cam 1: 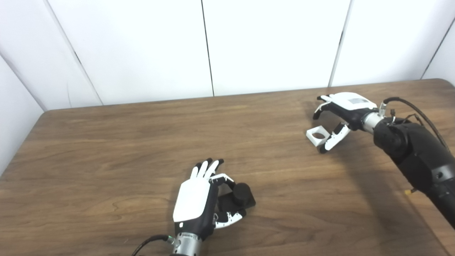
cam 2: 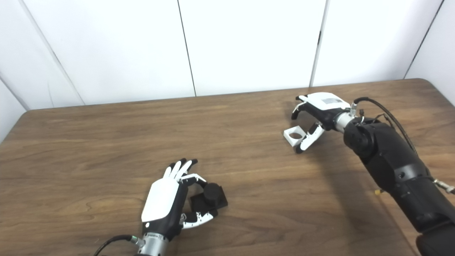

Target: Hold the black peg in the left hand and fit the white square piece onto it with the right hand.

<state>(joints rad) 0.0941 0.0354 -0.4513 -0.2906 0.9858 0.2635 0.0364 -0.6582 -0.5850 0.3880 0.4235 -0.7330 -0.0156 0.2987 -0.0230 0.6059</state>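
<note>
Black peg [cam 1: 242, 193]: short round stud on a flat square base, lower centre of frame, lying on the worktop [cam 1: 106, 160]; likely rigid, light plastic, best gripped by the base edges. Left hand [cam 1: 199, 202] cupped around it, fingers apart, not clearly gripping. White square piece [cam 1: 317, 136]: small block with round hole, upper right, probably stiff and light. Right hand [cam 1: 337, 121] spread over it, thumb touching one side, not yet clamped.
</note>
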